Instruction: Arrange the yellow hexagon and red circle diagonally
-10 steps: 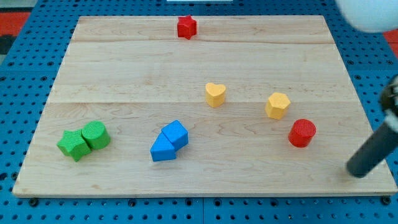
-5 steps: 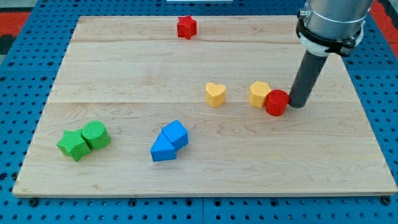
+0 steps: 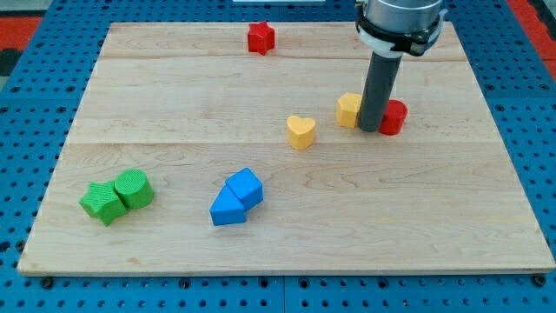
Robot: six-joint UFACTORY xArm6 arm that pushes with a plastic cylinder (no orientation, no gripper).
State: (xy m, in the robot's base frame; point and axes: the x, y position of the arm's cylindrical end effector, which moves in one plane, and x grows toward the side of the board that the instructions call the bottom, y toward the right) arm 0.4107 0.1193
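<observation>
Block count on table (image 3: 486,217), 8 total: 2 red (image 3: 261,37) (image 3: 394,116), 2 yellow (image 3: 301,132) (image 3: 349,109), 2 blue (image 3: 246,186) (image 3: 228,208), 2 green (image 3: 133,188) (image 3: 102,203).

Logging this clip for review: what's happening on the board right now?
The arm's rod stands on the wooden board, my tip wedged between the yellow hexagon on the view's left and the red circle on the view's right. Those two sit nearly level, not yet diagonal. The other blocks lie apart from them.
</observation>
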